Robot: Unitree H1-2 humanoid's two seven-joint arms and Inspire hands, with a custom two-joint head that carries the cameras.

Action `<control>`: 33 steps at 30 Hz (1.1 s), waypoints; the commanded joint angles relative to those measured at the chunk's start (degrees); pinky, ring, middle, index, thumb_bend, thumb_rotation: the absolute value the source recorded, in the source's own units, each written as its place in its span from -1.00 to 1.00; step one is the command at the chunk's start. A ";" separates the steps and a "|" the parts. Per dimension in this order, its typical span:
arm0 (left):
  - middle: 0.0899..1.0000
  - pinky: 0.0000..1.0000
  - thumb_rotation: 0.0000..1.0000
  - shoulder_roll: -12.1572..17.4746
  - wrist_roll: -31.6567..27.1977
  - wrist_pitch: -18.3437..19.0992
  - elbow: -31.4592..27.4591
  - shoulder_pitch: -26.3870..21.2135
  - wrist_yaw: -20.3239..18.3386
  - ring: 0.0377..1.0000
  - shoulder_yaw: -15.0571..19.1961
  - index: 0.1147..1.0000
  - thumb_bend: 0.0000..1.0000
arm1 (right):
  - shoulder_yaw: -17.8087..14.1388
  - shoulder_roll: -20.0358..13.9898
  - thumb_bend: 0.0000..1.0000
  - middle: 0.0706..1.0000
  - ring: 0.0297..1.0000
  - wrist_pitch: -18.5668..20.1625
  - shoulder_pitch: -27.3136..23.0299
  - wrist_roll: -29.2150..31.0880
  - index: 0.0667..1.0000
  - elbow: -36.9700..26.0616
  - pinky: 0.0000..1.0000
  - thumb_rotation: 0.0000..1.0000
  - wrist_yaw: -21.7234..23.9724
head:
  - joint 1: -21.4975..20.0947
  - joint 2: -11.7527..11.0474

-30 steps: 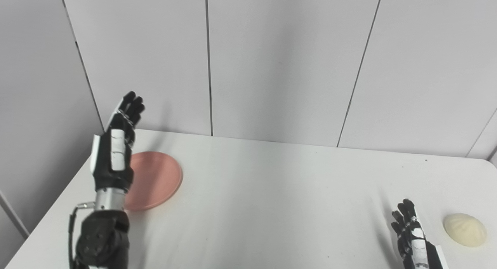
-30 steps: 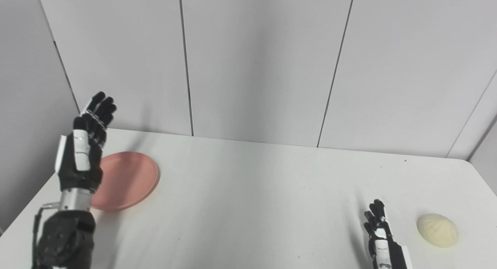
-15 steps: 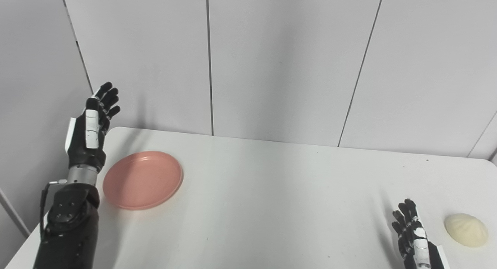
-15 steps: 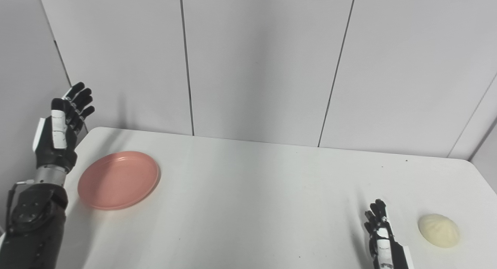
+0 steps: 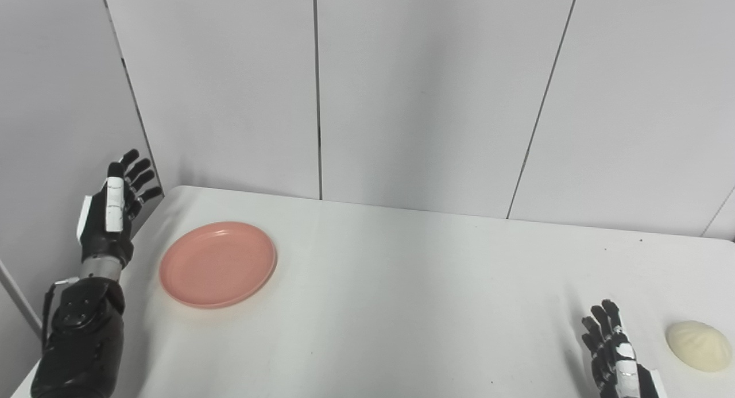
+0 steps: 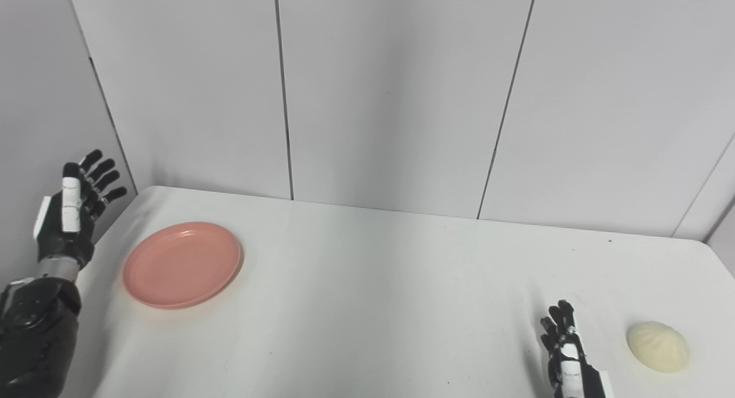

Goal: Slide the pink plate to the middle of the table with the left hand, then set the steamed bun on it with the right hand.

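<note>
A round pink plate (image 5: 218,264) lies flat on the white table (image 5: 402,306) near its left side. My left hand (image 5: 112,211) is raised above the table's left edge, to the left of the plate and clear of it, fingers spread and empty. A pale cream steamed bun (image 5: 699,346) sits at the front right of the table. My right hand (image 5: 611,355) rests low at the front edge, just left of the bun and apart from it, fingers open and empty. The same scene shows in the right eye view, with the plate (image 6: 182,265) and the bun (image 6: 658,346).
Grey wall panels (image 5: 425,93) stand right behind the table and along its left side, close to my left hand. The table's left edge (image 5: 138,237) runs under that hand.
My left hand has swung left and down, off the plate's near-left rim to beside the table's left edge. The camera has shifted slightly. The plate, bun and right hand have stayed put.
</note>
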 commanded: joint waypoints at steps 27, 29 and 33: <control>0.70 0.58 0.85 -0.58 1.31 -6.51 12.85 -2.53 -2.20 0.70 -4.40 0.72 0.81 | 0.33 0.13 0.58 0.90 0.89 2.00 2.36 0.10 0.97 -1.18 0.96 1.00 -0.46 | -0.90 1.69; 0.68 0.53 0.83 -1.27 1.32 -6.13 11.58 -2.23 -2.81 0.69 -5.15 0.72 0.81 | 0.35 0.14 0.60 0.89 0.87 2.00 2.40 0.29 0.98 -1.38 0.94 1.00 -0.29 | -0.92 1.78; 0.67 0.48 0.85 -2.45 1.56 -5.00 8.96 -1.57 -3.04 0.68 -6.55 0.71 0.78 | 0.47 0.13 0.60 0.89 0.87 2.36 2.47 0.47 0.97 -1.79 0.91 1.00 -0.13 | -1.06 1.93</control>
